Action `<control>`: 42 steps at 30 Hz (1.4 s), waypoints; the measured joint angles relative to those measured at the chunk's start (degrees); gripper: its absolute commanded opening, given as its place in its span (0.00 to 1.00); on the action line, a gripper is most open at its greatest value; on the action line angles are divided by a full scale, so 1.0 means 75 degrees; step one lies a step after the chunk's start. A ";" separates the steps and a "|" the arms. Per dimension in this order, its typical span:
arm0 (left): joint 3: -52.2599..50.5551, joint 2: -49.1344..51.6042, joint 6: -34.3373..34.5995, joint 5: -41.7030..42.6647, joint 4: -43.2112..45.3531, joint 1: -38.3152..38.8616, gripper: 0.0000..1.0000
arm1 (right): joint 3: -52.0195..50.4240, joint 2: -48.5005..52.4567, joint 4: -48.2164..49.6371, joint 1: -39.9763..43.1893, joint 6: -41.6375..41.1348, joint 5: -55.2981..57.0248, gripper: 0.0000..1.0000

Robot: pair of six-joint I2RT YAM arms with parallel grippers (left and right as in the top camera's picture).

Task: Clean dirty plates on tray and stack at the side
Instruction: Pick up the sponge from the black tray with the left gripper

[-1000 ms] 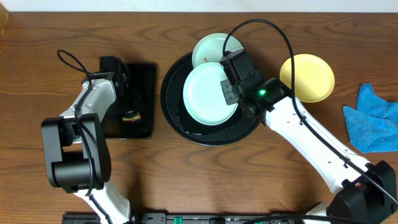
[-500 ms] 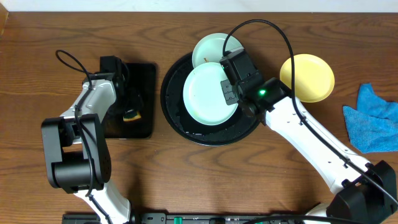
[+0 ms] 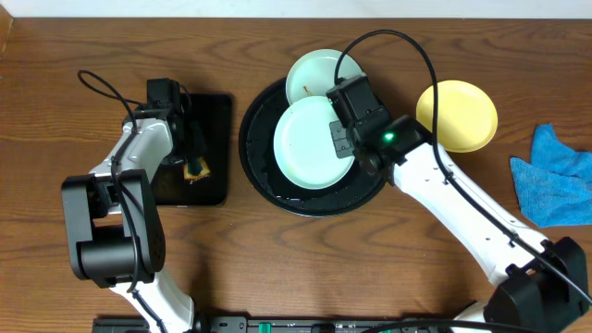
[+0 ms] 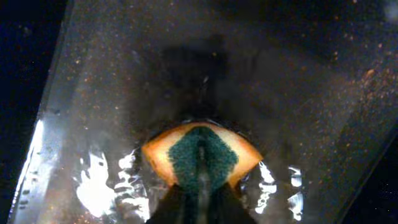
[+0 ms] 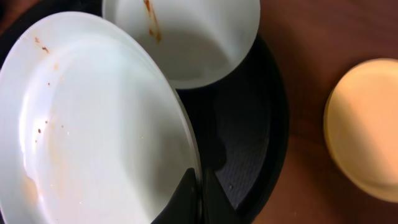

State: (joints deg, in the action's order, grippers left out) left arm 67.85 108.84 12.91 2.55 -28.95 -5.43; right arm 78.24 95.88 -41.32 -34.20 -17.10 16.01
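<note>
My right gripper (image 3: 337,139) is shut on the right rim of a pale mint plate (image 3: 305,139), holding it tilted over the round black tray (image 3: 264,180). In the right wrist view this plate (image 5: 93,124) shows brownish smears, and my right gripper (image 5: 200,190) pinches its edge. A second mint plate (image 3: 314,72) with a brown smear leans on the tray's far rim. A yellow plate (image 3: 456,115) rests on the table to the right of the tray. My left gripper (image 4: 199,202) is shut on a yellow sponge with a green pad (image 4: 200,155).
The sponge (image 3: 194,169) sits over a smaller rectangular black tray (image 3: 215,120), whose wet bottom (image 4: 280,93) glistens. A blue cloth (image 3: 560,176) lies at the table's right edge. The right arm reaches diagonally from the near right corner.
My left gripper has closed on the sponge, which it stood open around before. The right gripper and its plate have not moved.
</note>
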 measured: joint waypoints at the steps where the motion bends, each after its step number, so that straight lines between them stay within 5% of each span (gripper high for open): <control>1: -0.0003 0.0000 -0.0006 0.0000 0.0029 0.0000 0.08 | -0.0017 0.0052 -0.0020 0.0000 -0.0070 -0.0003 0.01; 9: -0.0003 -0.0309 -0.0006 0.0000 0.0102 0.0000 0.08 | -0.0248 0.0425 -0.0149 0.0029 -0.0475 -0.0041 0.01; 20: 0.0000 -0.2483 -0.0058 0.0003 0.0125 0.0003 0.08 | -0.0248 0.0425 -0.0172 0.0452 -0.0799 -0.0868 0.01; 42: 0.0000 -0.2567 -0.0379 0.0490 0.0221 0.0003 0.08 | -0.0248 0.0428 -0.0277 0.0452 -0.0880 -0.1174 0.01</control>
State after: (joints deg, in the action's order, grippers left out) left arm 67.85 89.58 10.07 6.22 -27.29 -5.41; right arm 76.38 99.09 -43.40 -30.81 -23.70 7.20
